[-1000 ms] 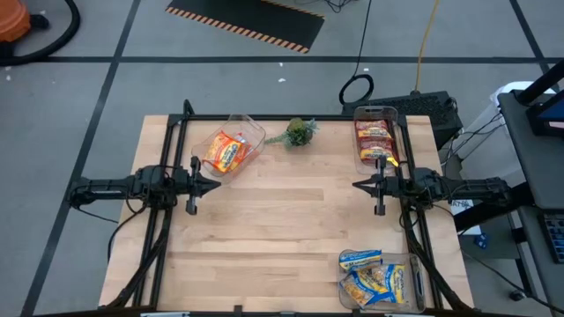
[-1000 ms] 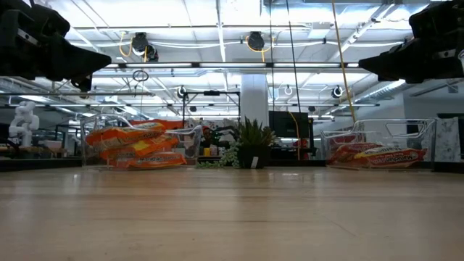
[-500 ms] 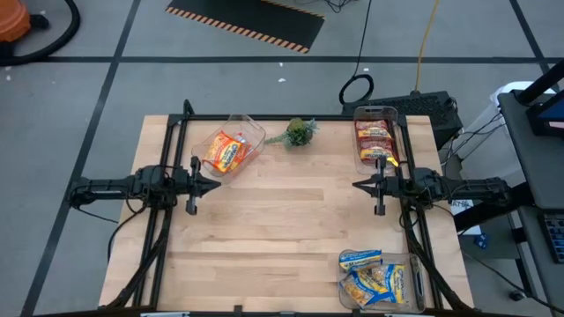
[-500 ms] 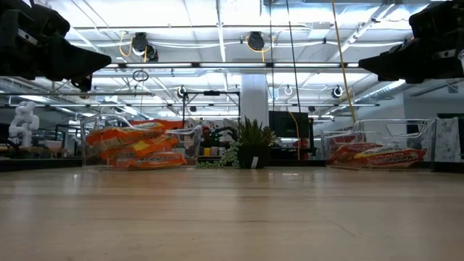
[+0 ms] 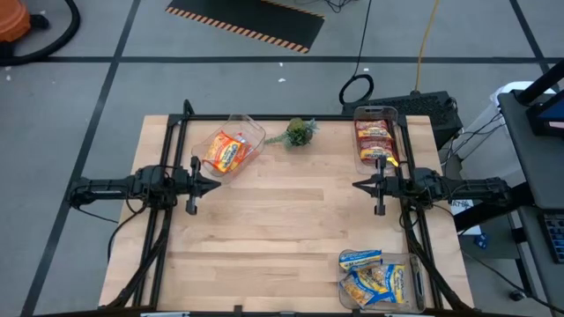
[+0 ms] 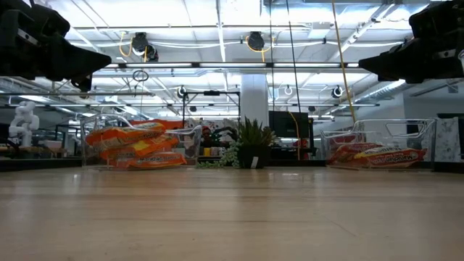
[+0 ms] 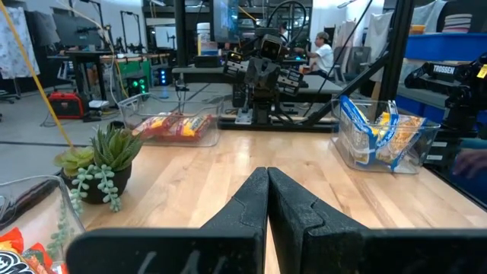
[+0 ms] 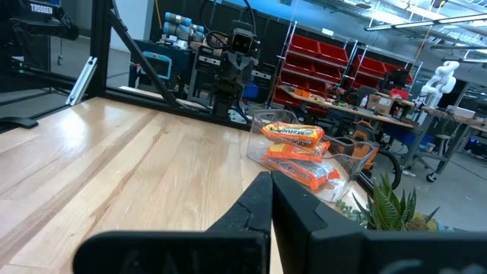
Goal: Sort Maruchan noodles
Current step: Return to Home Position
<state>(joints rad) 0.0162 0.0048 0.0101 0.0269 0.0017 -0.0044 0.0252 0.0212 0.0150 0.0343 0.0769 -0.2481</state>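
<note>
Sorted by colour into 3 clear bins: orange packets (image 5: 226,151) piled in a bin (image 5: 256,132) set askew near the far-left corner of the table (image 5: 291,220); red-brown packets (image 5: 374,141) stacked in a bin (image 5: 374,109) at the far-right corner; blue and yellow packets (image 5: 374,279) standing and leaning in a bin (image 5: 414,282) at the near-right corner, 1 blue-white pack at its far end. Between the 2 far bins, just beside the orange one, a small green plant sprig (image 5: 300,132). No packets loose on the bare wood. Left gripper (image 5: 211,184) raised over the table's left side, near the orange bin, tip aimed at the middle, fingers pressed together on nothing. Right gripper (image 5: 359,185) facing it from the right side, close to the red-brown bin, likewise closed and empty. Both well apart.
</note>
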